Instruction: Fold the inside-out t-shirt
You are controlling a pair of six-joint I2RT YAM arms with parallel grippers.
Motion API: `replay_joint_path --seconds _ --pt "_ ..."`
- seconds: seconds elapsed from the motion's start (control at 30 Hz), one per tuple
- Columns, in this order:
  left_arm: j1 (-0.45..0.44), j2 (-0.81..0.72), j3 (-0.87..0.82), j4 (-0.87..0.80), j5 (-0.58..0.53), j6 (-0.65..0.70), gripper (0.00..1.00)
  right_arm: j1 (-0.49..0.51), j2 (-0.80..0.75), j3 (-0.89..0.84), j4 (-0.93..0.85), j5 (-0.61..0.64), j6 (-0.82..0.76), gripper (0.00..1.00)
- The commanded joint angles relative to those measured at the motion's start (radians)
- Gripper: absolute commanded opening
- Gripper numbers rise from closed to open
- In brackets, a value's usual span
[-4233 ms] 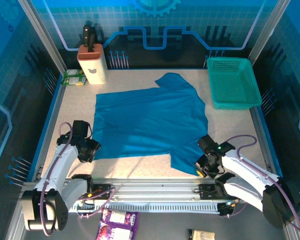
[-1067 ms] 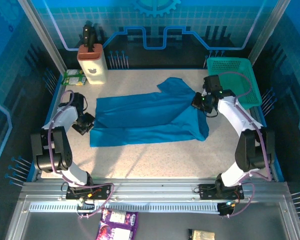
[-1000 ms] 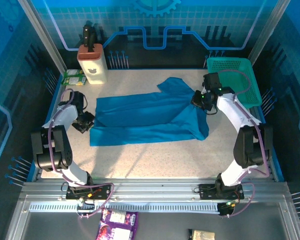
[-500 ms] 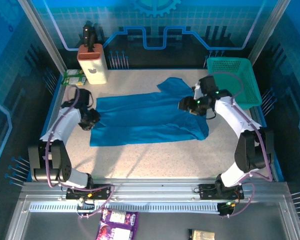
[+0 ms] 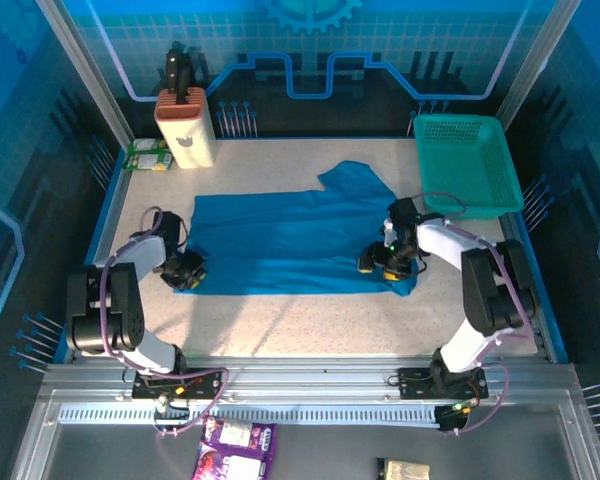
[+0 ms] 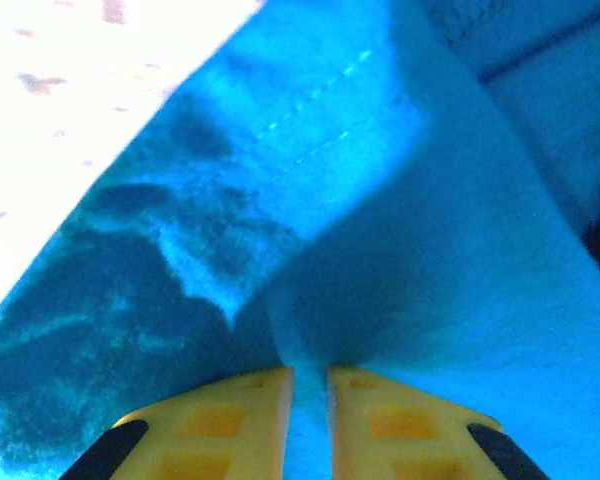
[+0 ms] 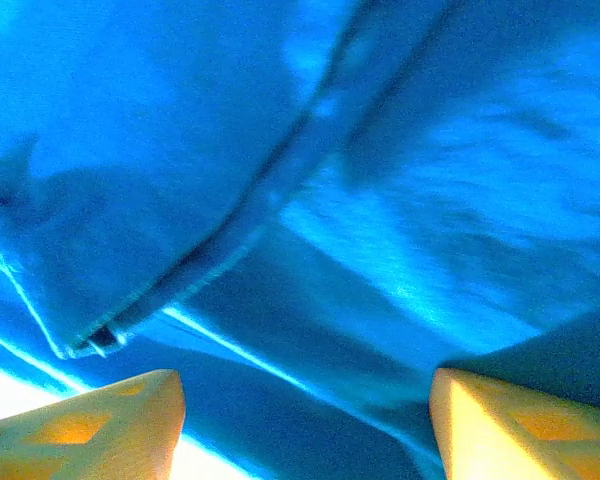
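Note:
The inside-out t-shirt (image 5: 290, 240), plain blue, lies folded into a wide band across the middle of the table, with one sleeve (image 5: 355, 180) poking toward the back. My left gripper (image 5: 185, 272) sits at the band's near-left corner. In the left wrist view its yellow fingers (image 6: 230, 420) stand almost together, so the left gripper (image 6: 305, 378) is nearly shut over the blue cloth (image 6: 400, 220). My right gripper (image 5: 380, 262) is low over the band's near-right end. In the right wrist view the right gripper (image 7: 305, 390) is open, its fingertips (image 7: 130, 410) wide apart above layered cloth and a hem (image 7: 230, 240).
A teal-green mesh basket (image 5: 468, 165) stands at the back right, close to the right arm. A knife block (image 5: 185, 130) and a green packet (image 5: 147, 155) sit at the back left. Bare speckled tabletop (image 5: 300, 330) lies between the shirt and the arm bases.
The right gripper came from beside the basket toward the near-right end of the shirt and opened wide. The left gripper moved nearer, to the near-left corner.

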Motion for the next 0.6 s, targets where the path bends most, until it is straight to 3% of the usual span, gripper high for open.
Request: replay_joint_path --seconds 0.0,0.17,0.3,0.4,0.57 --pt "0.033 -0.035 -0.029 -0.023 0.008 0.009 0.19 0.041 -0.117 -0.041 -0.075 -0.025 0.029 0.66" --pt "0.025 -0.083 0.031 -0.079 0.057 0.044 0.2 0.01 -0.259 0.018 -0.199 0.117 -0.049 0.65" --pt "-0.019 -0.089 0.073 -0.131 0.097 0.091 0.2 -0.053 -0.237 0.018 -0.286 0.245 -0.128 0.53" --pt "-0.057 -0.082 0.047 -0.1 0.142 0.095 0.2 -0.057 -0.22 -0.005 -0.249 0.185 -0.125 0.47" --pt "-0.063 -0.005 0.02 -0.085 0.096 0.078 0.18 -0.06 -0.148 -0.026 -0.182 0.144 -0.09 0.39"
